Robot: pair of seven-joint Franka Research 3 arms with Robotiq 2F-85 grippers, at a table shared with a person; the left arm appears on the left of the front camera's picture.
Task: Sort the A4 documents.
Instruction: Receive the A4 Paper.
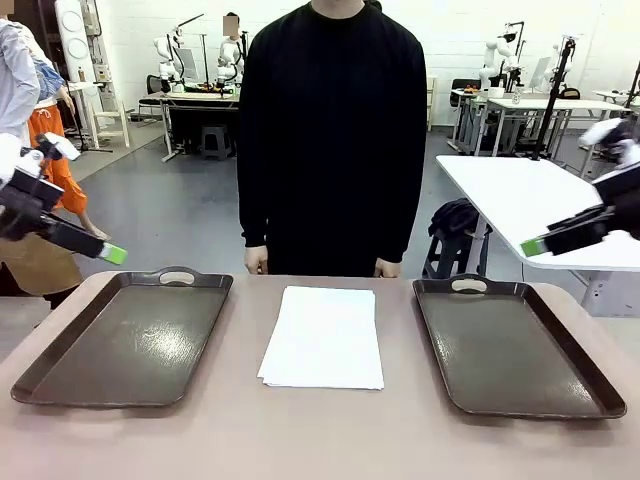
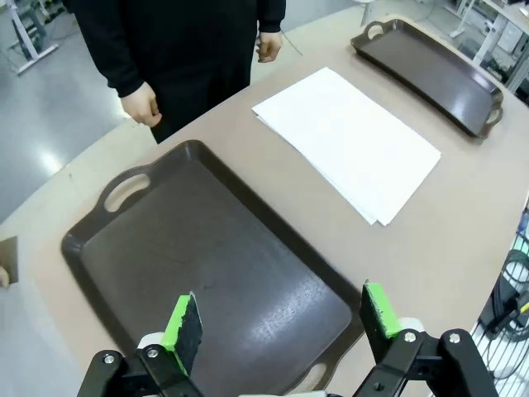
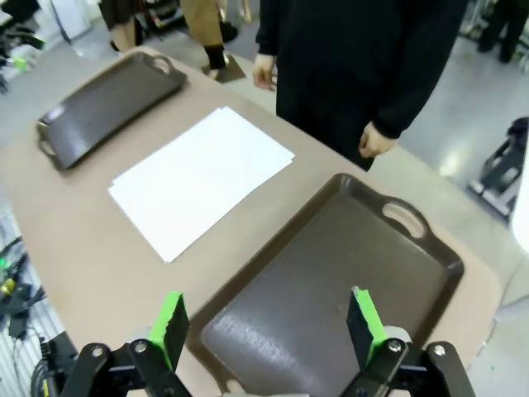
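**Light, floppy, hard to pinch**

The papers [image 1: 322, 336] lie in a neat stack in the middle, between the left tray [image 1: 125, 345] and the right tray [image 1: 520, 350]. They are likely slippery sheet on sheet. Lying flat, they are best lifted at a near corner or edge. The left gripper [image 2: 279, 313] and right gripper [image 3: 266, 318] hang wide apart over their trays, holding nothing.

The brown table [image 1: 320, 440] in front of me carries three things. The left tray [image 1: 130, 340] and the right tray [image 1: 515, 345], both dark, lie flat on it. Between them, touching neither, lies a stack of white A4 documents [image 1: 323, 335].
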